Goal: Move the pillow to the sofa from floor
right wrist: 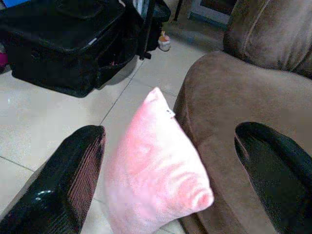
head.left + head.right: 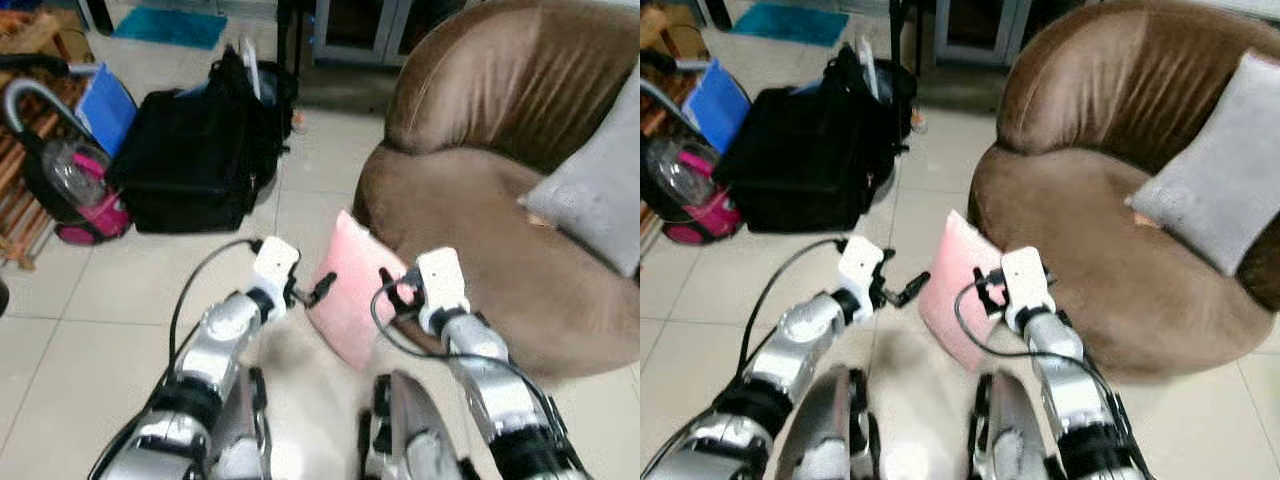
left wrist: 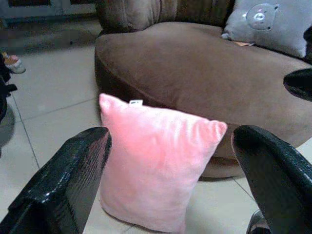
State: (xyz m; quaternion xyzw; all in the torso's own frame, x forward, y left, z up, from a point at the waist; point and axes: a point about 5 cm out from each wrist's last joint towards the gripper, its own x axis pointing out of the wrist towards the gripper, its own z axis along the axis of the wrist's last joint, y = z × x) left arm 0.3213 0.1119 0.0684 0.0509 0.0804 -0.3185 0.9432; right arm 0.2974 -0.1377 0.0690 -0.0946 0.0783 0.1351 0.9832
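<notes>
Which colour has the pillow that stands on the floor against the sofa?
Pink. The pillow shows best in the left wrist view.

1. The square pink plush pillow (image 3: 158,165) is showing a soft, fuzzy, matt cloth face with a small white tag.
2. The round brown velvety sofa (image 2: 480,190) is catching light in a faint sheen along its short-napped fabric.
3. The pale glazed floor tiles (image 2: 90,300) are shining smooth and glossy.
4. The grey cloth cushion (image 2: 1225,190) is looking matt.
5. The black fabric bag (image 2: 200,160) is looking dull and woven.
6. The left gripper's fingers (image 3: 63,185) are gleaming as ribbed black plastic.
</notes>
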